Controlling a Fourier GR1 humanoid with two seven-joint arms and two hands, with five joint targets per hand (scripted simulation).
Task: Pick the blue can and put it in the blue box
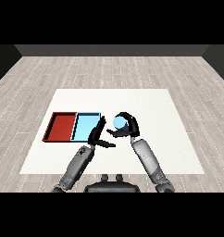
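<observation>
Now my right hand (127, 126) has the small light blue cylindrical can (118, 122), just right of the trays.

My right fingers and thumb curl round the can, its round top showing between them; whether it has left the white table (178, 148) I cannot tell. My left hand (98, 135) sits at about nine o'clock from the can, fingers straight and pointing up, thumb stuck out toward my right hand, holding nothing. The shallow light blue tray (82, 132) lies further out at nine o'clock, with the shallow red tray (50, 132) touching its far side. My worry: my left hand stands between can and blue tray, so a sideways carry could knock against it. Overshooting leftward would land the can in the red tray.
</observation>
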